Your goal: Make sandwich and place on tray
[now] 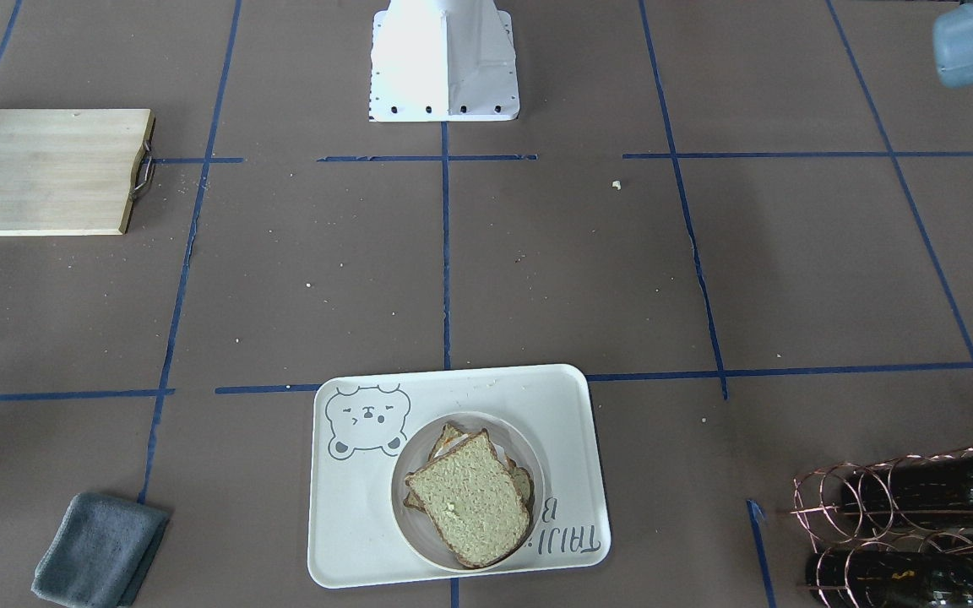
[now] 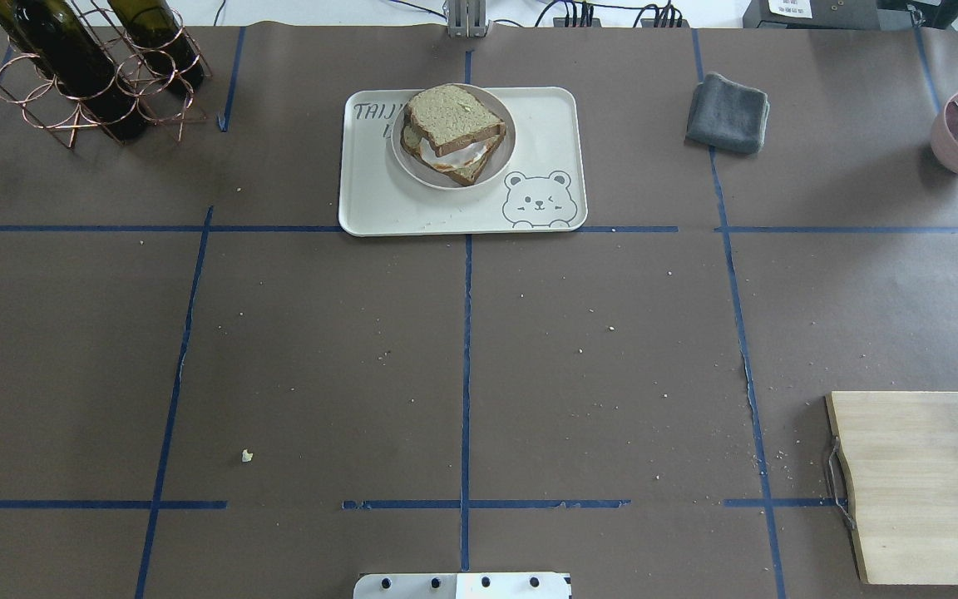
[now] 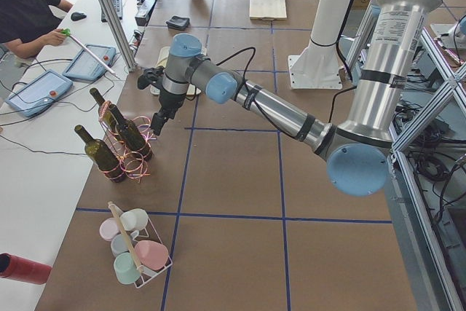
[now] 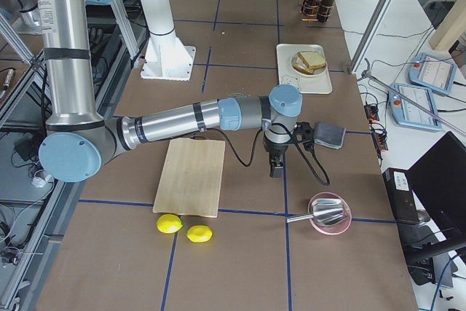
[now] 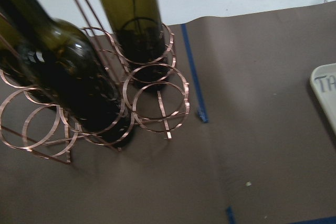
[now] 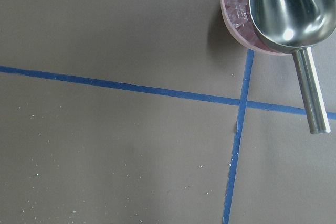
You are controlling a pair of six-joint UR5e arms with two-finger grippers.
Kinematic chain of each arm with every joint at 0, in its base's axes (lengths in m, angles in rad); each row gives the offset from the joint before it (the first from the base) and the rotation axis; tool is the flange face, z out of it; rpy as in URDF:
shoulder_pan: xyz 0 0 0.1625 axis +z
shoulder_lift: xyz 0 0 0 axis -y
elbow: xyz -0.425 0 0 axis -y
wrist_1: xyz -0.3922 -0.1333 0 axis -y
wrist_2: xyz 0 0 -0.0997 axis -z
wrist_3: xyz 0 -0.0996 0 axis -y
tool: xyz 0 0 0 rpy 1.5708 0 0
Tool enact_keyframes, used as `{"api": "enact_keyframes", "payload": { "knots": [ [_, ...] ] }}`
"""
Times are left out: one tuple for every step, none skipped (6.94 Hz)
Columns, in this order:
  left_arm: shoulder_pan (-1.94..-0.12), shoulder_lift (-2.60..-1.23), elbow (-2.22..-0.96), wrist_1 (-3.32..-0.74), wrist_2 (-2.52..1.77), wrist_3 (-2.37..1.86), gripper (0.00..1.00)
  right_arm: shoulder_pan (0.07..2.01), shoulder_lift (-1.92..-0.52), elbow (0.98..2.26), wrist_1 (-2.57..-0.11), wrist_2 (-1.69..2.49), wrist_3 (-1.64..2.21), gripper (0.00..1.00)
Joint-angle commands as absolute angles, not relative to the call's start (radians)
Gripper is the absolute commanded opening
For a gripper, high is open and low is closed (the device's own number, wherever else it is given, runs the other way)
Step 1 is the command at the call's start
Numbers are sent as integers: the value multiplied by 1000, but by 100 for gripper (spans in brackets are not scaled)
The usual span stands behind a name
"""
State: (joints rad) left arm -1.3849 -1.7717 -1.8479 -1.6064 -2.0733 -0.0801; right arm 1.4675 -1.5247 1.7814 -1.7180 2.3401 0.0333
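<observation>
Cutting board occupies the lower right of the overhead frame. Farther up, at upper centre, we find the sandwich on its plate, which rests inside the tray. The left gripper hangs beside the bottle rack at upper left. The right gripper hangs just past the board. We cannot tell either claw's opening.

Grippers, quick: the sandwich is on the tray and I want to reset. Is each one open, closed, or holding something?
Left gripper: cannot be told, the fingers are too small to read.
Right gripper: cannot be told, it shows only in the side view.
</observation>
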Motion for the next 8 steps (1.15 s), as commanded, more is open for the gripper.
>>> {"api": "enact_keyframes", "payload": {
  "knots": [
    [-1489,-1752,-1835,-1429,-2176,168,100,1477,-1531,1772,-1718,2377,32,100],
    [-1488,-1708,-1845,-1436,-2210,172,100,1489,-1531,1773,-1718,2385,32,100],
    [-1482,-1700,-1780,-1437,-2207,161,100,1497,-1532,1772,-1718,2388,32,100],
    [-1482,-1713,-1723,-1436,-2210,164,100,1497,-1534,1760,-1718,2388,32,100],
    [-1483,-1718,-1642,-1430,-2214,166,100,1497,-1543,1750,-1718,2388,32,100],
    [-1497,-1700,-1632,-1424,-2215,169,100,1505,-1546,1732,-1718,2390,32,100],
    [-1526,-1675,-1605,-1424,-2248,170,100,1529,-1546,1698,-1717,2401,28,100],
    [-1534,-1655,-1600,-1425,-2314,170,100,1557,-1546,1654,-1717,2461,23,100]
  ]
}}
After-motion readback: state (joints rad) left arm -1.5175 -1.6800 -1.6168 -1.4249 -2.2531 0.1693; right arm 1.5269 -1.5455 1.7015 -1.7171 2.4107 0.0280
